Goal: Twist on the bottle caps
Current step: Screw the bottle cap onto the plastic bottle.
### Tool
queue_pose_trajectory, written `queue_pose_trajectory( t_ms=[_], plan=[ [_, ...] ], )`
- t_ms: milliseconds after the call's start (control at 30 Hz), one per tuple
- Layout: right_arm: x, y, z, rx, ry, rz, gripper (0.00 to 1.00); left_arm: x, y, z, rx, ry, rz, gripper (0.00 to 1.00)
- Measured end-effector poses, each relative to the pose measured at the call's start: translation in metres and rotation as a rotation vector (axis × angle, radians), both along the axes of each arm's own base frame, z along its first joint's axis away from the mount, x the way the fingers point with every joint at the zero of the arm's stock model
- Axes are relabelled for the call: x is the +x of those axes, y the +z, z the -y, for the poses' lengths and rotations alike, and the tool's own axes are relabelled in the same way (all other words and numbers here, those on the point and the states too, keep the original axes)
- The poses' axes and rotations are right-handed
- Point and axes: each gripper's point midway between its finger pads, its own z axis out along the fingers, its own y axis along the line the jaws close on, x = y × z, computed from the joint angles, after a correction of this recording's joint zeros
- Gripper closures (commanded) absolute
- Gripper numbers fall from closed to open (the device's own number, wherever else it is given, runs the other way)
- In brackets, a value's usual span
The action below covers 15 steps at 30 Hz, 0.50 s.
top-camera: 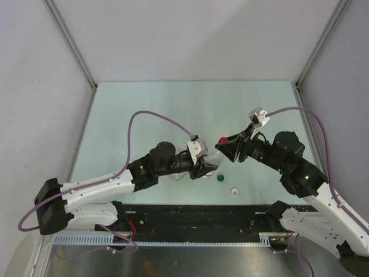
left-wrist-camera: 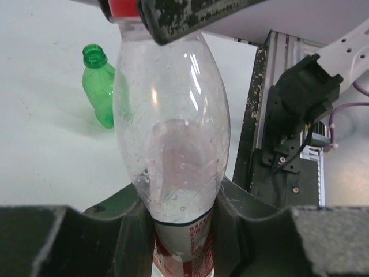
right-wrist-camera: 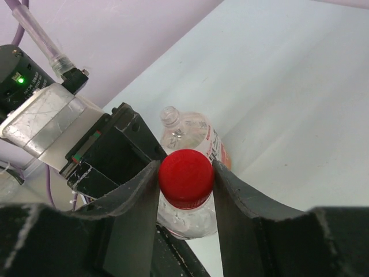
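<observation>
Pale green table [top-camera: 173, 104], plain white walls [top-camera: 190, 34] on three sides. Both arms meet near the middle of the near half.

Left gripper [left-wrist-camera: 181, 212]: clenched around the lower body of a clear bottle [left-wrist-camera: 173, 115] with a red label, neck pointing toward the other arm.

Right gripper [right-wrist-camera: 185, 183]: opening around the red cap [right-wrist-camera: 185, 172], one finger at each side. The cap sits on the neck of that clear bottle.

Green bottle [top-camera: 220, 178]: standing on the table just beside the left gripper, near the front edge. White cap [top-camera: 234, 191]: loose, a little nearer the edge, apart from the green bottle.

Green bottle [left-wrist-camera: 99, 92]: mouth uncapped. Second clear bottle [right-wrist-camera: 187, 134], orange label, mouth also uncapped.
</observation>
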Motion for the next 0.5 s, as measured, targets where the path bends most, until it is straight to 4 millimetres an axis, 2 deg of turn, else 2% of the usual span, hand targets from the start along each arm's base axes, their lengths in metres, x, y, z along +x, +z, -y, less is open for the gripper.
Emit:
queue_pose_trajectory(
  t_ms=[133, 367, 433, 500],
  plan=[
    [-0.009, -0.001, -0.005, -0.002, 0.046, 0.001, 0.49, 0.000, 0.013, 0.006, -0.051, -0.012, 0.029, 0.79],
    [-0.017, 0.001, -0.007, 0.006, 0.085, 0.009, 0.39, -0.004, 0.023, 0.010, -0.089, -0.035, 0.048, 0.79],
    [-0.019, 0.001, -0.007, 0.007, 0.094, 0.012, 0.32, -0.004, 0.025, 0.010, -0.096, -0.037, 0.053, 0.79],
    [-0.023, 0.002, -0.007, 0.008, 0.109, 0.021, 0.21, -0.004, 0.028, 0.011, -0.107, -0.038, 0.062, 0.79]
  ],
)
